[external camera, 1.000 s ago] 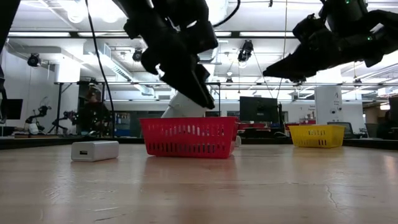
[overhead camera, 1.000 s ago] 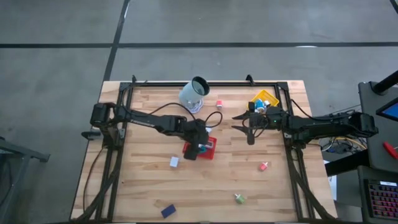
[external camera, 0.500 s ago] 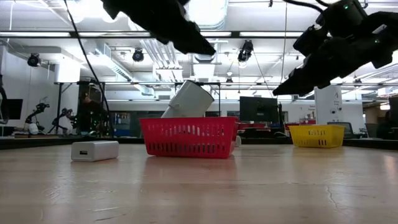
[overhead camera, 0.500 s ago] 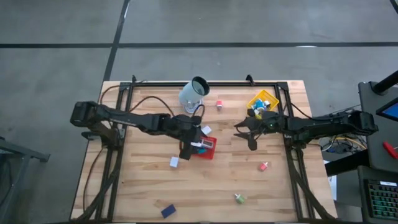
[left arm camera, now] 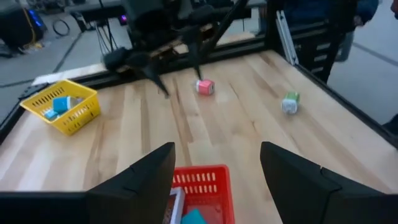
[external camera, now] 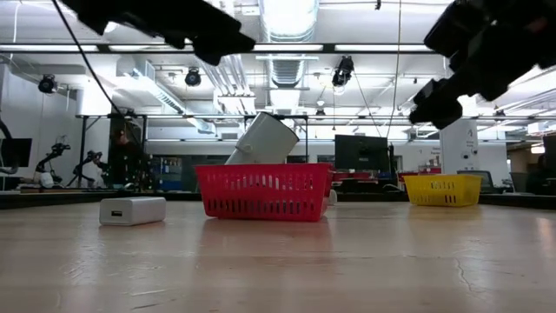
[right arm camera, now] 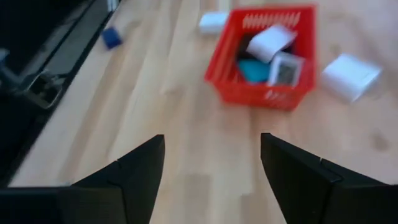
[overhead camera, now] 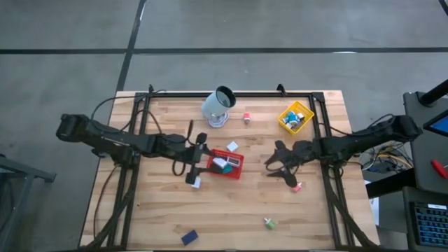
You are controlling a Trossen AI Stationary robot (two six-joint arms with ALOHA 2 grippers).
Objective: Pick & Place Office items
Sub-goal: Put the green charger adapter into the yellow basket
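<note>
Pink and small, the block (overhead camera: 297,187) lies on the desk (overhead camera: 238,203) just below the right claw (overhead camera: 280,166), which hovers above it with its fingers apart and nothing between them. It looks light, hard and likely to skid on the smooth wood, so I judge a pinch across its two flat sides, taken low and square, the safest hold. Beyond the same claw, a green piece (overhead camera: 269,223) sits nearer the desk's front edge. The left claw (overhead camera: 194,165) hangs beside the red tray (overhead camera: 238,170), fingers parted and empty, with a white block (overhead camera: 196,183) just under it. That one looks stiff and light too; grip its short sides. A blue block (overhead camera: 189,237) lies well off towards the front.
</note>
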